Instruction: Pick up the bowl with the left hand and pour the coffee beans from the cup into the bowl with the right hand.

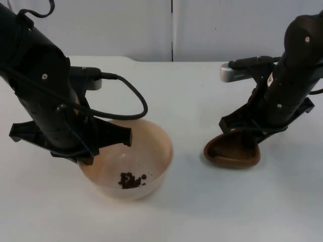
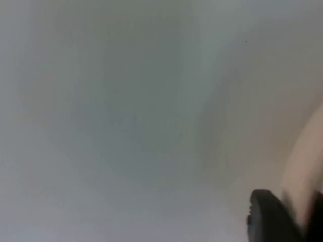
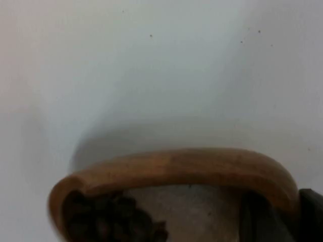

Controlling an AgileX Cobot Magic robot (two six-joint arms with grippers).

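The bowl (image 1: 132, 160) rim is at the opening left gripper (image 1: 88, 151) at table (image 1: 192, 96) front, a few coffee beans (image 1: 130, 180) inside. The brown cup (image 1: 233, 149), beans seen inside it at the right wrist, is being let go at its rim by the right gripper (image 1: 251, 132), well apart from the bowl.

Bowl (image 1: 128, 161) sits on table (image 1: 192, 212), beans (image 1: 131, 180) lying in its near part. Left gripper (image 1: 88, 151) at bowl's left rim. Cup (image 1: 232, 150) right of bowl, well apart, beans inside it (image 3: 108, 219); right gripper (image 1: 247, 132) at cup's far rim.
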